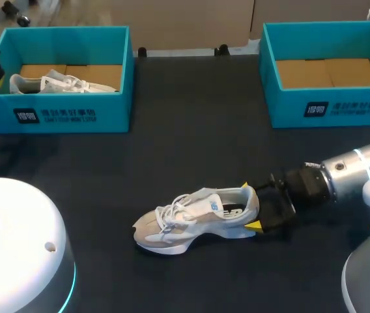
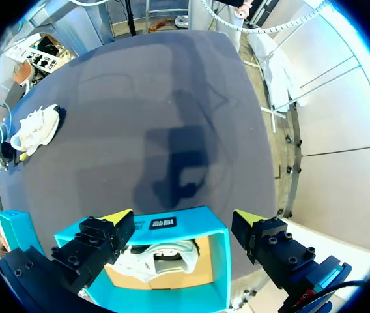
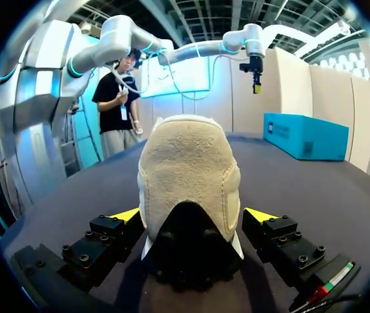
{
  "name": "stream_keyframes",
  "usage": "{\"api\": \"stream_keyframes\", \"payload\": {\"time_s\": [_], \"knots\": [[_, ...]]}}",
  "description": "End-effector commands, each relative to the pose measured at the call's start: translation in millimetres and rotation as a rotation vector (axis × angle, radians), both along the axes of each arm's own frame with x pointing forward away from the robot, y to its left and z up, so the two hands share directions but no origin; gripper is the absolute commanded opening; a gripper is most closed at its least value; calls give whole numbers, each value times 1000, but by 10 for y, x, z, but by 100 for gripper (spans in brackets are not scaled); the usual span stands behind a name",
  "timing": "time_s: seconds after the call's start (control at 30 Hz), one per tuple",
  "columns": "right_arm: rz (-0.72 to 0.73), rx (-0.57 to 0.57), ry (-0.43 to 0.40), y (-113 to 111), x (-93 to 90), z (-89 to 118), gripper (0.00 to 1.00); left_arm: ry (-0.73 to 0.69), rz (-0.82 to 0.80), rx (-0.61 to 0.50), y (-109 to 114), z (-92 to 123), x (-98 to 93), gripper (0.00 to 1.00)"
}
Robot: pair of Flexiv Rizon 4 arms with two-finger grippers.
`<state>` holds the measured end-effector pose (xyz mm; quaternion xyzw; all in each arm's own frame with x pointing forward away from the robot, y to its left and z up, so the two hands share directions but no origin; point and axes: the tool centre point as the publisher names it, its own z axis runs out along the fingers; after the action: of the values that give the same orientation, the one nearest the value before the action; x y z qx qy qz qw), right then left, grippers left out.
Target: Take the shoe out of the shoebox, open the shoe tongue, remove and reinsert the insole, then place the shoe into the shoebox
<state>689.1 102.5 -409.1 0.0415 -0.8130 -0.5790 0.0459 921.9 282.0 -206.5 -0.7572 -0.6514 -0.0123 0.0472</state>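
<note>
So the right pincer [image 3: 193, 214] was seen spread open around the heel of the shoe [image 3: 188, 169], one yellow tip on each side. One finger looked right up against the heel and a small gap was left at the other, so it wasn't counted as a real grip, more of a straddle. The shoe itself was found lying on its sole on the dark worktop [image 1: 191, 130], toe pointed away from that arm, well clear of both boxes.

Progress-wise: the take-out step could be called done, since the shoe was out in the open. An insole seemed to be sitting inside the shoe opening, but whether it had been pulled and put back couldn't be told. The laces looked loosely done up and the tongue didn't seem pulled open, so most of the job was probably left, the final boxing included.

Further out, the right shoebox [image 1: 328, 107] was shown with only its cardboard floor. At the far left, the left pincer [image 2: 184, 217] was held wide open with nothing in it, above the left shoebox [image 1: 74, 114], where a second shoe [image 1: 61, 83] was lying.
</note>
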Motion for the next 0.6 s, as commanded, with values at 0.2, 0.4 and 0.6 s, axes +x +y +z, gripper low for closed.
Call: {"api": "stream_keyframes", "payload": {"time_s": [0.2,0.4,0.6], "knots": [[10,3,-4,129,-14,-53,100,-4,0,2,-1,0,-16,100],[10,5,-6,171,-48,-60,100,-4,0,2,-1,0,-16,100],[14,6,-7,216,-62,-86,100,-4,0,2,-1,0,-16,100]]}}
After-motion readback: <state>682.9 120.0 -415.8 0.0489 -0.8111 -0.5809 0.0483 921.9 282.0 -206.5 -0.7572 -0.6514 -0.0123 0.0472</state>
